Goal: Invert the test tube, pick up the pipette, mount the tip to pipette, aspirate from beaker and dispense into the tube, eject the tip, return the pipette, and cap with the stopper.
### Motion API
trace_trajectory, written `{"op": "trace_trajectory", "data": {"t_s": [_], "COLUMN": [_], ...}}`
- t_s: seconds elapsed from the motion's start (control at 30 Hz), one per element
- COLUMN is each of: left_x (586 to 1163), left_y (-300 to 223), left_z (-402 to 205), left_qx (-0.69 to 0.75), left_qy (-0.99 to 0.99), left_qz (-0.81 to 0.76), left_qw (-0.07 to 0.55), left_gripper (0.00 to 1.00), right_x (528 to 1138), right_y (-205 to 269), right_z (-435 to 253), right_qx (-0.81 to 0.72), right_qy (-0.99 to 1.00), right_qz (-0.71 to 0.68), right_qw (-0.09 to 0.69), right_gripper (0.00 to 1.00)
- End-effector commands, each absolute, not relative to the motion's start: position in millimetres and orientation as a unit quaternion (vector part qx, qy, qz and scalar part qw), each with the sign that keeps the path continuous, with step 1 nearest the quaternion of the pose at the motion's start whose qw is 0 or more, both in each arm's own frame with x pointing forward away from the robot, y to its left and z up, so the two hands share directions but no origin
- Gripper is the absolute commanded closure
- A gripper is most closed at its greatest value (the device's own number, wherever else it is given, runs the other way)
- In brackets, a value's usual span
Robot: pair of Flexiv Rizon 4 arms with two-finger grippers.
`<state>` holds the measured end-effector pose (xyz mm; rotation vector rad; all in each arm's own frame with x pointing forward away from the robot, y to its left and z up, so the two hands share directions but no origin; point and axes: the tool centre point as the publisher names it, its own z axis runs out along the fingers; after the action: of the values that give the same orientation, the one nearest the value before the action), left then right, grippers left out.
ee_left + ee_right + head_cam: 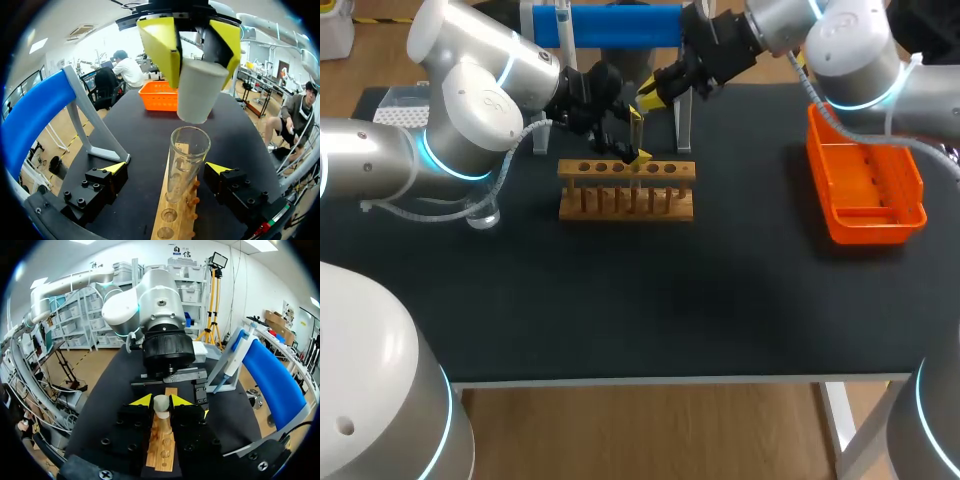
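Note:
A clear glass test tube point(185, 157) stands upright, mouth up, in the wooden rack point(626, 190). My left gripper point(167, 169) is open, one yellow tip on each side of the tube and neither touching it. Just above the tube's mouth hangs a white stopper point(199, 95), with my right gripper point(200, 75) shut on it from above. In the right wrist view the stopper point(161, 406) sits between my right gripper's point(162, 401) yellow tips, with the rack point(161, 447) under it. Both grippers meet over the rack's middle in the head view.
An orange tray point(865, 190) lies at the right of the table. A blue pipette stand point(620, 25) with a pipette point(563, 28) is behind the rack. A glass beaker point(483, 213) sits under my left arm.

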<state>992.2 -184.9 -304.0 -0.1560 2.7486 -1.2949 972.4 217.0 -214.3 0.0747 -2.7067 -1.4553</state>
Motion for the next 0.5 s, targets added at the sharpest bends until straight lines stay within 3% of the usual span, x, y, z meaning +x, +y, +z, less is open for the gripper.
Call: {"op": "trace_trajectory", "data": {"t_s": [0.03,0.5], "left_x": [992.4,992.4], "left_y": [-184.6,-184.6], "left_z": [-303.8,-303.8], "left_qx": [-0.051,-0.051], "left_qy": [0.903,0.903], "left_qz": [-0.425,-0.425], "left_qw": [0.049,0.049], "left_gripper": [0.00,0.00], "right_x": [975.8,976.5], "right_y": [218.6,221.7], "right_z": [-215.7,-218.7], "right_qx": [0.026,0.026], "right_qy": [-0.881,-0.881], "right_qz": [-0.472,-0.471], "right_qw": [0.037,0.040], "right_gripper": [1.00,1.00]}}
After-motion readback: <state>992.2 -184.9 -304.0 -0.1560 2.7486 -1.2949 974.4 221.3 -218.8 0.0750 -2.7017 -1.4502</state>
